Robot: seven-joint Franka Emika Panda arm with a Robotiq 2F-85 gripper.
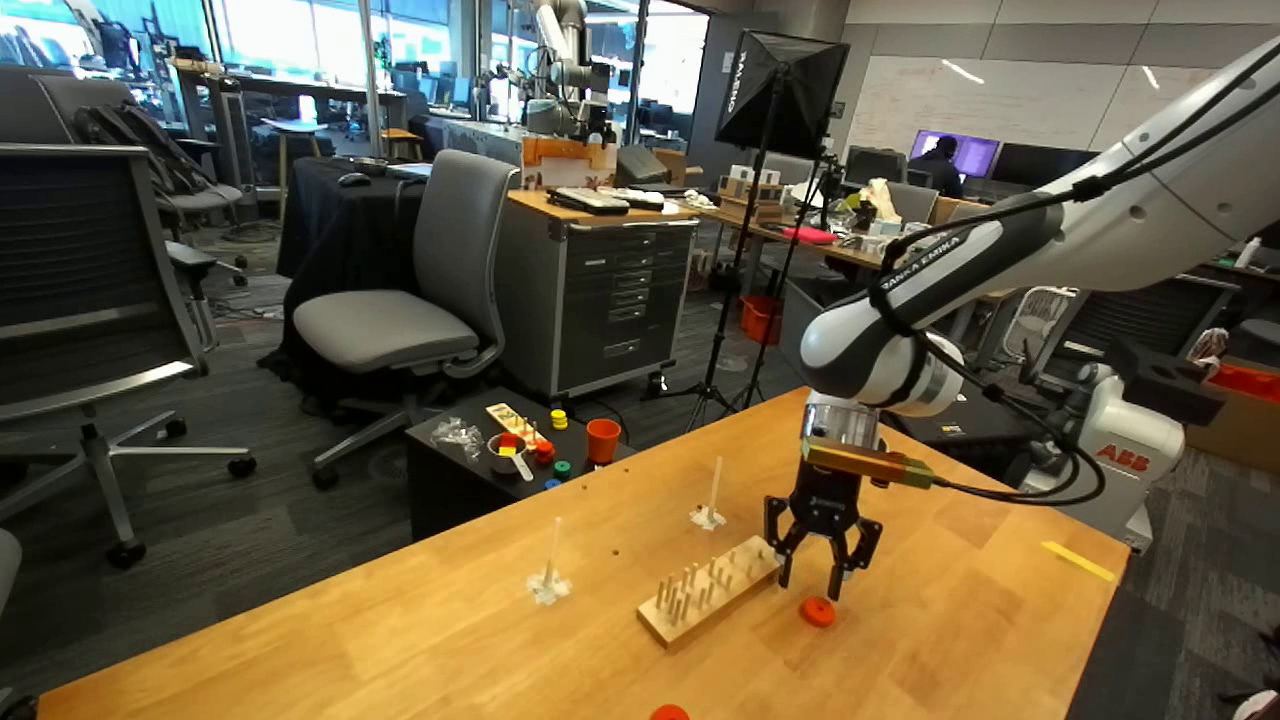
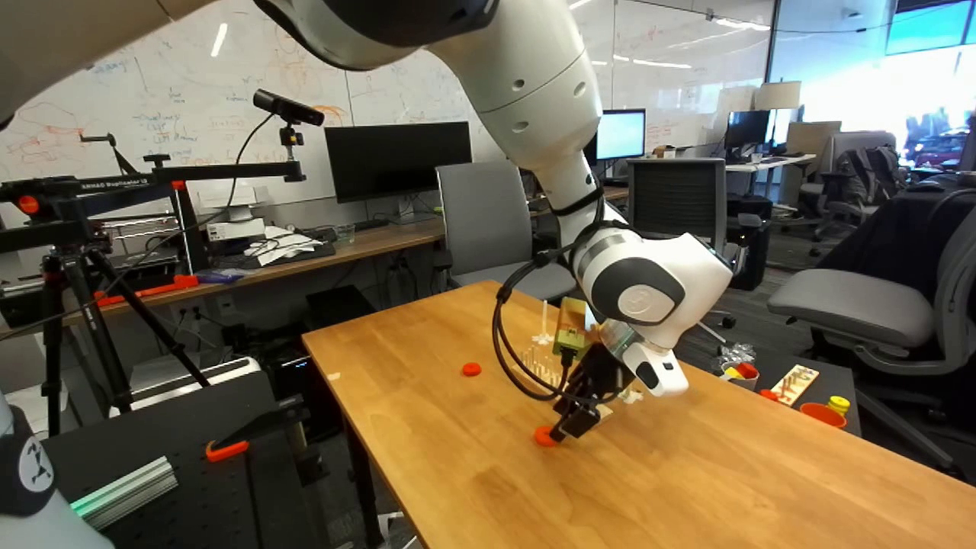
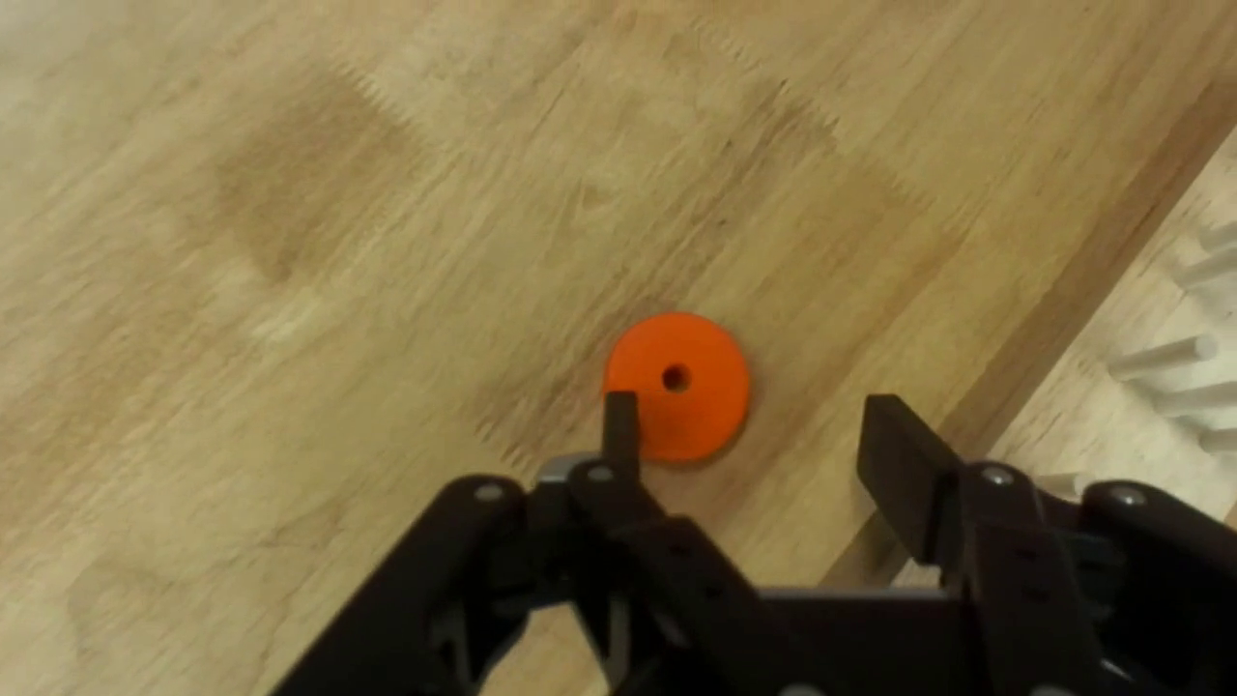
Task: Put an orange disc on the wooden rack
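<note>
An orange disc with a centre hole lies flat on the wooden table, seen in both exterior views (image 1: 817, 612) (image 2: 544, 436) and in the wrist view (image 3: 691, 377). My gripper (image 1: 808, 588) is open and empty, pointing down close above this disc. In the wrist view the gripper (image 3: 750, 398) has its left finger overlapping the disc's lower left edge; the right finger is well apart from it. The wooden rack (image 1: 710, 598) with upright pegs lies beside the gripper; its edge shows at the right of the wrist view (image 3: 1082, 416). The arm partly hides the rack in an exterior view (image 2: 543, 371).
Another orange disc (image 2: 471, 369) lies on the table (image 2: 427, 412), cut off at the bottom of an exterior view (image 1: 669, 713). Two thin upright rods (image 1: 715, 488) (image 1: 553, 552) are taped down behind the rack. A low black side table (image 1: 470, 490) holds an orange cup (image 1: 602, 440) and small parts.
</note>
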